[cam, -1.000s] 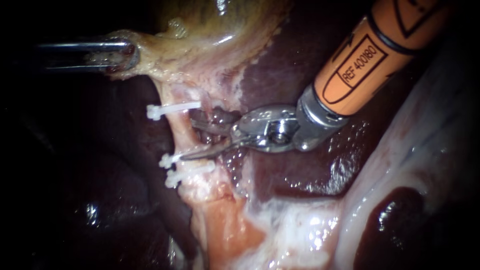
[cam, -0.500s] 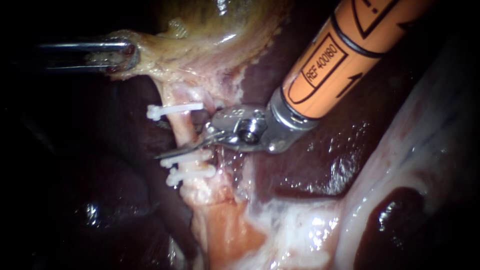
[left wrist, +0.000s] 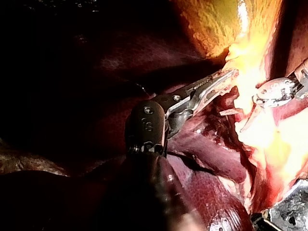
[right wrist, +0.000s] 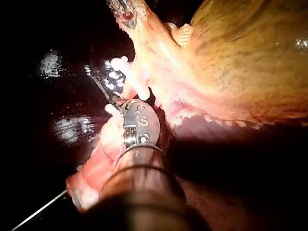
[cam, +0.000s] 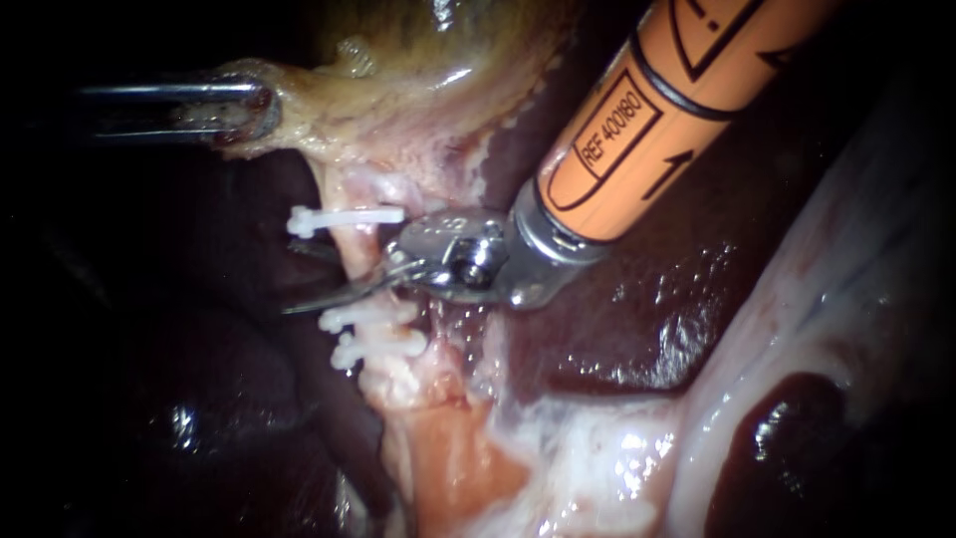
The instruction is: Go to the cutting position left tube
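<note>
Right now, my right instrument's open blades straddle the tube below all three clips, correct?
Not quite. The endoscope view shows the right instrument with open blades straddling the tube between the upper clip and the two lower clips, not below all three.

R instrument (cam: 311,277) further across tube (cam: 351,251), apparently.

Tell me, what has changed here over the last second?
The right instrument slid leftward over the liver. Its open blades, which were just reaching the tube, now straddle it between the upper clip and the two lower clips. Nothing was gripped or let go. The left instrument stayed shut on the gallbladder; the tube and clips stayed put.
</note>
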Controlling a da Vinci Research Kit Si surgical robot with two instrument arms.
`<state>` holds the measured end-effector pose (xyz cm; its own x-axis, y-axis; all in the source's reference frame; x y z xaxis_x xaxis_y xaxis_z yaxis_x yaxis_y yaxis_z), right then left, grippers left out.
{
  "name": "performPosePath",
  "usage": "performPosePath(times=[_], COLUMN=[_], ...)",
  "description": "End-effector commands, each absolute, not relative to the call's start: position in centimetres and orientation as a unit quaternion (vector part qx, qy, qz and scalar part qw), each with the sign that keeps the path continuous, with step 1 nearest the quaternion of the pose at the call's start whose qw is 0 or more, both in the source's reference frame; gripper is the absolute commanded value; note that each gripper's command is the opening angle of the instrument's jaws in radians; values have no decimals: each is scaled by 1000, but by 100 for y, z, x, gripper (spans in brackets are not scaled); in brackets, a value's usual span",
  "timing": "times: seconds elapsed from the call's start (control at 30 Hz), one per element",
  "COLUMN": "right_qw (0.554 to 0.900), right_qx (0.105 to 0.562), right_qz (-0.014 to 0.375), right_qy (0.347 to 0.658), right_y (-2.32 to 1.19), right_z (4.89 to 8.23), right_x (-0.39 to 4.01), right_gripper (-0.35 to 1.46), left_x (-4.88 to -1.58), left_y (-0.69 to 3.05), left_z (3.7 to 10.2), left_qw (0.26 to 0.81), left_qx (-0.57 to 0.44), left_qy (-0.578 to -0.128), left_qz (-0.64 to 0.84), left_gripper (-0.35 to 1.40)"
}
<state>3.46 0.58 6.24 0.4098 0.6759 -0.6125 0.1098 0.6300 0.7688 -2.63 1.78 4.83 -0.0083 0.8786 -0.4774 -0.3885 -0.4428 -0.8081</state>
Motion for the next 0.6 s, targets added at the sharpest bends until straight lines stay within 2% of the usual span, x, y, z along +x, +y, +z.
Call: performPosePath(times=[0.03, 0.4, 0.6], right_qw=[742, 684, 670], right_qx=[389, 449, 468], right_qz=[190, 184, 171], right_qy=[512, 545, 550], right_y=[59, 60, 52], right_z=[622, 576, 546], right_x=[347, 349, 350], right_gripper=[143, 143, 143], left_x=[-263, -262, -261], left_y=[178, 178, 179], left_z=[484, 484, 485], left_qw=[473, 472, 472], left_qx=[-522, -522, -522], left_qy=[-235, -235, -235], left_qz=[670, 670, 670], left_gripper=[-35, -35, -35])
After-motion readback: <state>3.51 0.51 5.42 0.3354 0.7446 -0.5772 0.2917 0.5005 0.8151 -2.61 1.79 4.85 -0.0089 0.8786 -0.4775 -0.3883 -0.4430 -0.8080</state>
